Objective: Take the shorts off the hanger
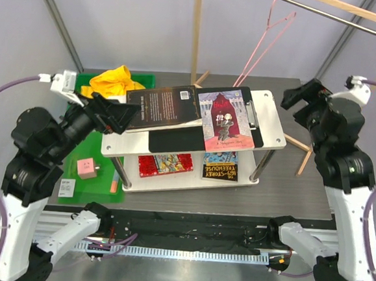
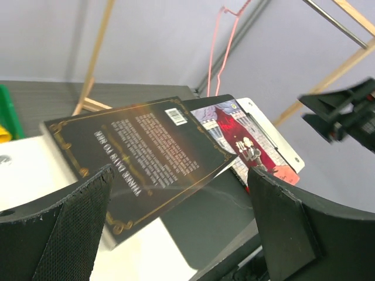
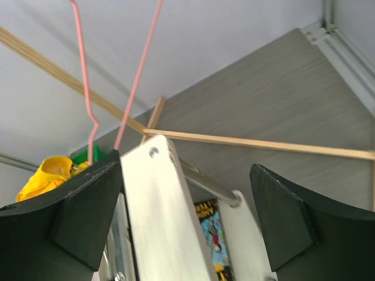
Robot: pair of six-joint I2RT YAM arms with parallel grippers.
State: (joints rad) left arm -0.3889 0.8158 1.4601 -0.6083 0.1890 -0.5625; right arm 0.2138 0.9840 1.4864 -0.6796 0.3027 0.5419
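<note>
The yellow shorts lie in a crumpled heap in a green bin at the back left, off the hanger; the right wrist view shows them past its left finger. The thin pink hanger hangs bare from the metal rod at the upper right, also visible as a hanger in the left wrist view and as a hanger close in front of the right wrist camera. My left gripper is open beside a dark book, holding nothing. Right of the shelf, my right gripper is open and empty, below the hanger.
A white two-tier shelf holds several books in the middle of the table. The green mat carries a pink cube. A metal rod and wooden frame sticks stand at the back.
</note>
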